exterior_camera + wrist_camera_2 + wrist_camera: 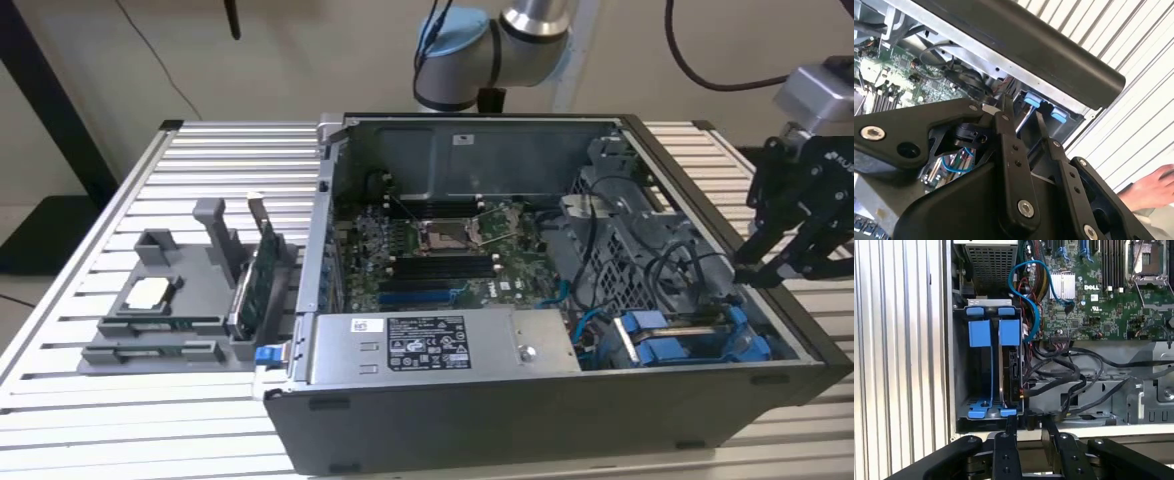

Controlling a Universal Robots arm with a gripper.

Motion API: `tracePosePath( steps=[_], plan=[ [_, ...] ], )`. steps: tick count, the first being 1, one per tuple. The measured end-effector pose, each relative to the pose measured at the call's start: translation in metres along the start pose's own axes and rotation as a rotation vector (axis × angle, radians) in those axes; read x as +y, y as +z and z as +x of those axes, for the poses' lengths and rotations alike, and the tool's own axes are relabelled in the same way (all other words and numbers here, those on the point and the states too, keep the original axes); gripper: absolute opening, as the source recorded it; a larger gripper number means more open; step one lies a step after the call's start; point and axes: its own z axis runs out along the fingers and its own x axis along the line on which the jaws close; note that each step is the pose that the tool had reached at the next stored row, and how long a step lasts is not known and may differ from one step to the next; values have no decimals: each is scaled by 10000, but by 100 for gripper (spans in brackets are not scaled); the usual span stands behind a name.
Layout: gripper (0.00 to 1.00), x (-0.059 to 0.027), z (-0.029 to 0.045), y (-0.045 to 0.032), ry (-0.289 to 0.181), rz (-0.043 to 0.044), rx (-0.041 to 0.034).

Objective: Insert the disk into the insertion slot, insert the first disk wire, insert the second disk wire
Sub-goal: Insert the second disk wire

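disk [1008,371] sits on edge in the insertion slot [960,365], its blue plastic carrier tabs showing at both ends of the bay in the first wrist view, so the first step looks done or very nearly so; whether it is pushed fully home i cannot tell. in the exterior view the same bay shows as a blue-fitted cage [687,338] at the corner of the computer case [534,420] toward the exterior view's right.

claw [1026,426] hovers just outside the case wall beside that bay, its two black fingers a narrow gap apart with nothing between them. in the exterior view the claw [771,268] hangs over the case edge near the bay, apart from the cables.

work in hand seems to be the passage from seating the disk to the wires. that step would call for a fine pinch on a small connector and a straight push into the disk's end, in a cramped corner.

bay is thin dark sheet metal, rigid and sharp-edged; the carrier is smooth, slightly springy plastic. a glossy blue cable [1026,287] loops above the bay, and a bundle of black wires [1074,375] trails beside it, limp and likely to snag. the ribbed metal desk [899,365] runs in pale slats. a hand [1151,190] rests on the slats in the second wrist view.
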Motion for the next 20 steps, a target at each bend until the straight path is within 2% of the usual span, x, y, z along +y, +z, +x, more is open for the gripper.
tracePosePath(
  steps=[3,4,9,10,16,17,20],
  plan=[
    [34,-3,0,9,17,-233,-1],
    [34,-3,0,9,19,-259,0],
    [32,-4,0,10,18,-261,-11],
    [25,-4,0,10,18,-260,-12],
    [22,-4,0,11,17,-260,-15],
    [16,-4,1,11,18,-261,-15],
    [16,-4,0,11,17,-261,-15]
  ],
)
